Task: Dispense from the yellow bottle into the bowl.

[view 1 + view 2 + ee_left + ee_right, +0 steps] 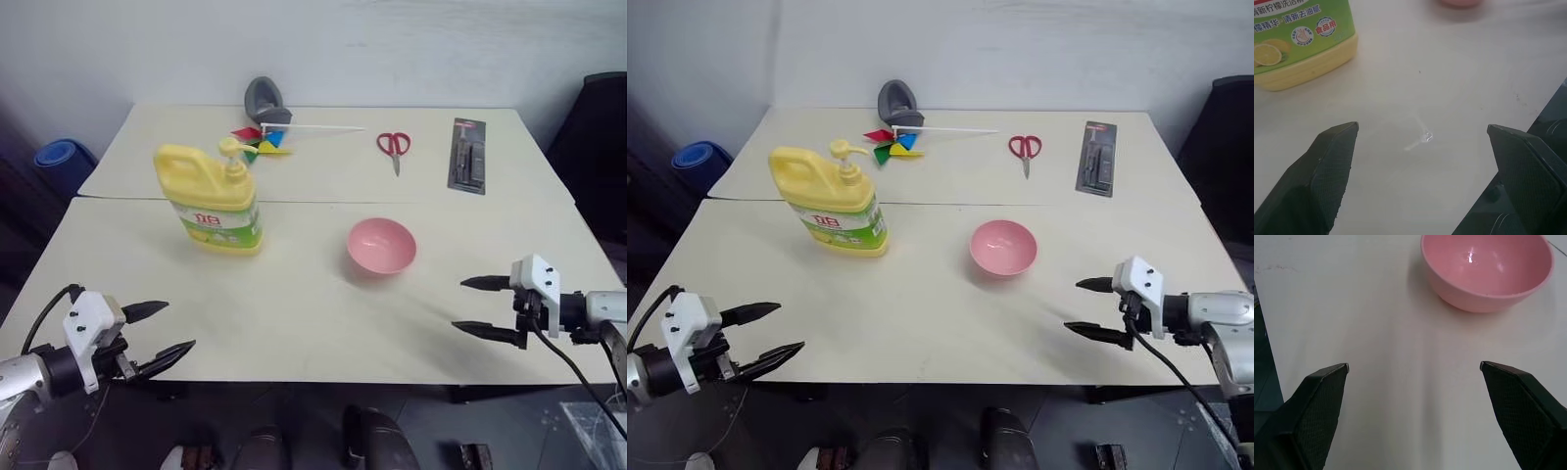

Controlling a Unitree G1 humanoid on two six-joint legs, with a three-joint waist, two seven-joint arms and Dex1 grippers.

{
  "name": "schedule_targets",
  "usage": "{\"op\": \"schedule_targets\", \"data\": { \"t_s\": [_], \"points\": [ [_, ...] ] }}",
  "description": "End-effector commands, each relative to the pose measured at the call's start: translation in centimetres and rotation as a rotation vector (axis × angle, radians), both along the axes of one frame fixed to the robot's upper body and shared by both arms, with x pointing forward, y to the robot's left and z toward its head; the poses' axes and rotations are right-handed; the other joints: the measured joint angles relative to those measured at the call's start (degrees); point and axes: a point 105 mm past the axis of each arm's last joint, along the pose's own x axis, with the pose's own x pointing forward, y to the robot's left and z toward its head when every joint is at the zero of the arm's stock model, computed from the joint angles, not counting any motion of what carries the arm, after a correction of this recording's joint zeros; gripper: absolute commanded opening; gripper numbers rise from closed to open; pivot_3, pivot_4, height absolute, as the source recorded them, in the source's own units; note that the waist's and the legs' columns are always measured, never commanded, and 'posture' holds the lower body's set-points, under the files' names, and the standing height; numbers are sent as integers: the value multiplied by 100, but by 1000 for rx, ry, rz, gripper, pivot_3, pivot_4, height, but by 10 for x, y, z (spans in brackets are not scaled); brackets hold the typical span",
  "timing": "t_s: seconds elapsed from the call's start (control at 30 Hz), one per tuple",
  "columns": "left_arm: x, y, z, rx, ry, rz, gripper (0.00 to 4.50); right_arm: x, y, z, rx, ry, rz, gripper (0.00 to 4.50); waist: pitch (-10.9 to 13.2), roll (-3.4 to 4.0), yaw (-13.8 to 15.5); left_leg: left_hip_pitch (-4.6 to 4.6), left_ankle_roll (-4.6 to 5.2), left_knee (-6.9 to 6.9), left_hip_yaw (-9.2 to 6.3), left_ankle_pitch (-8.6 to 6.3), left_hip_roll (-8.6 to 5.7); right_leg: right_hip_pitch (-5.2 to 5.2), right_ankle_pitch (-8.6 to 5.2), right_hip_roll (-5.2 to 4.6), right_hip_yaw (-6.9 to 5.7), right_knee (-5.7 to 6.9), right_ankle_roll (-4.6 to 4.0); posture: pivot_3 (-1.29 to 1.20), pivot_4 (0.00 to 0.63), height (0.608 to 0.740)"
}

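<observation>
Both my jaws are released, holding nothing. The yellow bottle (210, 201) stands upright, up-right of my left gripper (164, 333); the bowl (381, 245) lies up-left of my right gripper (477, 306).

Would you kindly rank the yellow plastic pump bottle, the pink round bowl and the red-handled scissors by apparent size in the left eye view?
1. Yellow plastic pump bottle
2. Pink round bowl
3. Red-handled scissors, though farther away

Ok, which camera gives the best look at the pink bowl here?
The right wrist view: the bowl sits close up, with nearly all of its rim and empty, glossy inside visible. The two head views show it whole but small, standing on the table to the right of the yellow bottle. The left wrist view catches just a sliver of its edge.
</observation>
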Motion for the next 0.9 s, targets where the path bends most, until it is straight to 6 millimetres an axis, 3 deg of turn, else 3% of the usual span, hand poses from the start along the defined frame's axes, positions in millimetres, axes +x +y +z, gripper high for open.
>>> {"op": "schedule_targets", "data": {
  "t_s": [0.03, 0.27, 0.43, 0.5, 0.67, 0.8, 0.9],
  "points": [
    [1, 1, 3, 21, -25, -1, 4478, -1, -2, 13, -9, -40, 3, 4500, 0, 0, -3, 0, 0, 0, 0, 0, 0, 0, 0, 0, 0, 0, 0, 0, 150, 740],
    [8, 5, 3, -21, -7, 25, 4478, 1, 5, 15, 16, -24, 7, 4500, 0, 0, -1, 1, 0, 0, 0, 0, -1, 0, 0, 0, 0, 2, 0, 0, 150, 740],
    [13, -9, 12, -20, -30, -67, 4478, 3, 16, 27, 61, -39, 14, 4500, 0, 0, 1, 0, 0, 1, 0, 0, -1, 0, 0, 0, 2, 2, 0, 0, 150, 740],
    [19, -20, 24, -33, -47, -124, 4478, 8, 30, 40, 90, -87, 24, 4500, 0, 0, 3, 0, -1, 1, 0, 1, -1, -1, 0, 0, 1, 4, 0, 0, 150, 740],
    [29, -67, 60, -34, -64, -383, 4478, 8, 87, 64, 190, -166, 134, 4500, 0, 0, 9, 1, -16, 5, -8, 12, -2, -2, 2, 0, 1, 23, -3, 0, 150, 740],
    [23, -93, 79, -25, -62, -554, 4478, 13, 119, 49, 127, -170, 135, 4500, 0, 0, -3, -1, -23, 1, -6, 17, -2, -4, 3, 5, 1, 39, -5, 0, 150, 740],
    [22, -101, 89, -5, -64, -624, 4478, 23, 134, 36, 84, -159, 74, 4500, 2, -4, -21, -8, -22, 3, 3, 17, -2, -11, 3, 19, 2, 36, -5, 0, 150, 740]
  ]
}}
